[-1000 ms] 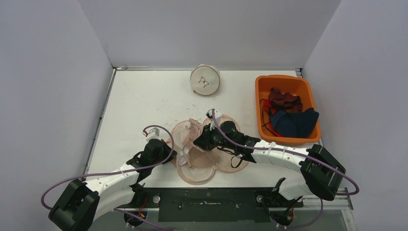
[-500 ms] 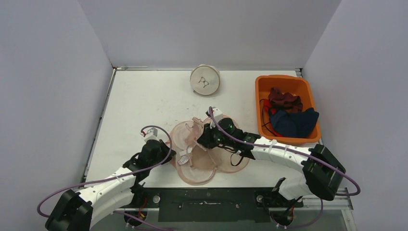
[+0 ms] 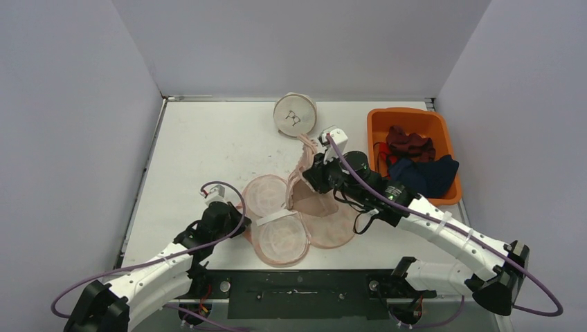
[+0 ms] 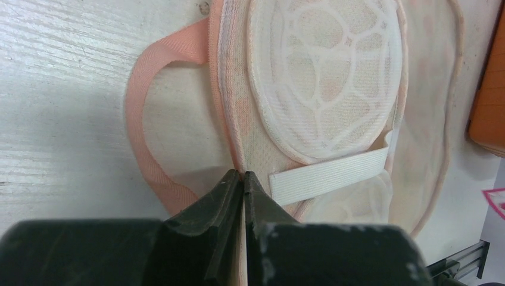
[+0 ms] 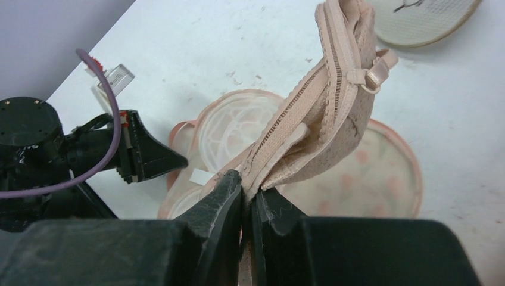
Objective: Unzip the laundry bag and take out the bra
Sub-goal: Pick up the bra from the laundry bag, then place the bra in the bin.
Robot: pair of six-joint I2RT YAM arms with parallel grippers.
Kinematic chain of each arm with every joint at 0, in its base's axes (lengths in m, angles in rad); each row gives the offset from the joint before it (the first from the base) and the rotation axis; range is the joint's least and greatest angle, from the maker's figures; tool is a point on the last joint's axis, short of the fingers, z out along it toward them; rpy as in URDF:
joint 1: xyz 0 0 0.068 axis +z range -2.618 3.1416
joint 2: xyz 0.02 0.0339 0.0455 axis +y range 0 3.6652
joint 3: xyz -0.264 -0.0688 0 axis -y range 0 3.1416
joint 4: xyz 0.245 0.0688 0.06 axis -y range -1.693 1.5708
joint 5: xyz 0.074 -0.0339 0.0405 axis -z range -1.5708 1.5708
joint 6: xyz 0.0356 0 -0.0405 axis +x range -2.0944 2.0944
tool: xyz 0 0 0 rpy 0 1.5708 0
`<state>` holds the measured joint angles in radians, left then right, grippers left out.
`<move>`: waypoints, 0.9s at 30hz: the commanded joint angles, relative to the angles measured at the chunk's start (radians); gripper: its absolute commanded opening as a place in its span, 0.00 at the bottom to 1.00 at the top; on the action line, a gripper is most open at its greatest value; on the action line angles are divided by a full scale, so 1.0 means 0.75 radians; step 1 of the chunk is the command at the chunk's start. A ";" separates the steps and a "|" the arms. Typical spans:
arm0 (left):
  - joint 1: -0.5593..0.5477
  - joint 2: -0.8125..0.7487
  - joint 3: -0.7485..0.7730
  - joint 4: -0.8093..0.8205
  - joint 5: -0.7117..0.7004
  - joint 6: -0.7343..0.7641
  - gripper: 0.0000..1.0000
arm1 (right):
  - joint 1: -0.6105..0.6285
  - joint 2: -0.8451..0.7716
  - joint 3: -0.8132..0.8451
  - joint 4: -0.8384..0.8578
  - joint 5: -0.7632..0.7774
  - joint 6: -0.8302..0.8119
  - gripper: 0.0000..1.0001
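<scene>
Top external: right gripper (image 3: 311,176), clamped on the bra (image 3: 303,153), has lifted toward the far edge; left gripper (image 3: 241,224) still pinches the laundry bag (image 3: 280,238).

free: table (image 3: 201,138) far-left | blocked: laundry bag (image 3: 280,236) centre, orange bin (image 3: 405,112) right, round pouch (image 3: 295,115) far
</scene>
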<state>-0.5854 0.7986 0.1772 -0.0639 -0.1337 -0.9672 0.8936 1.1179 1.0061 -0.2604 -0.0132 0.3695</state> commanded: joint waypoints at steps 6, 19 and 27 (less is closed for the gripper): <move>0.011 -0.113 0.084 -0.095 -0.008 0.008 0.08 | -0.033 -0.083 0.311 -0.312 0.339 -0.138 0.05; 0.011 -0.230 0.132 -0.107 0.078 -0.008 0.57 | -0.259 -0.007 0.497 -0.416 0.672 -0.134 0.05; 0.009 -0.172 0.154 -0.037 0.143 -0.009 0.72 | -0.689 0.085 0.455 -0.254 0.514 -0.120 0.05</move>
<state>-0.5808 0.6571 0.2386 -0.1589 -0.0650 -0.9825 0.4992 1.1538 1.3403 -0.5564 0.4080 0.2729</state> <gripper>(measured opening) 0.704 0.085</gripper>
